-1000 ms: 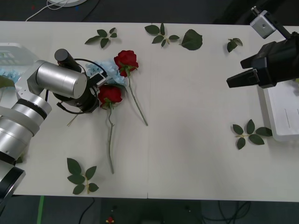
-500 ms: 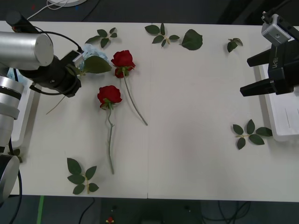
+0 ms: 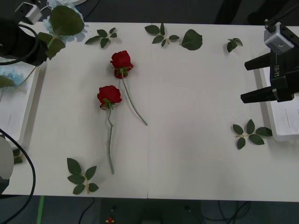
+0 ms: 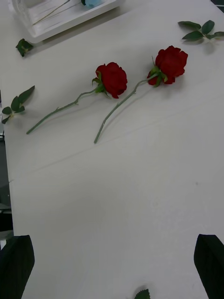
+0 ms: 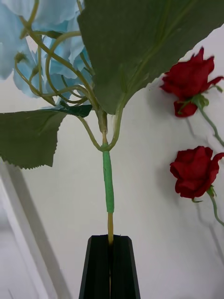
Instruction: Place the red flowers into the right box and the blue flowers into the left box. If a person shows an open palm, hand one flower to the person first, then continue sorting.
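At the upper left of the front view, the left gripper (image 5: 110,243) has its jaws clamped on the thin stem of a blue flower (image 5: 51,60). The flower looks light and top-heavy, so it may swing. The right gripper (image 3: 261,80), jaws wide, hangs at the right edge. Two red flowers (image 3: 110,95) lie on the tabletop (image 3: 187,140), best gripped mid-stem.

deep-red artificial roses on long green stems: 2 (image 3: 121,60) (image 3: 109,95) | pale-blue hydrangea cluster with big green leaves: 1 lifted (image 3: 65,21), more blue at the left tray (image 3: 9,72), uncountable | white shallow plastic trays: 2 (image 3: 25,109) (image 3: 280,116) | loose green leaf sprigs: 6, e.g. (image 3: 80,176)
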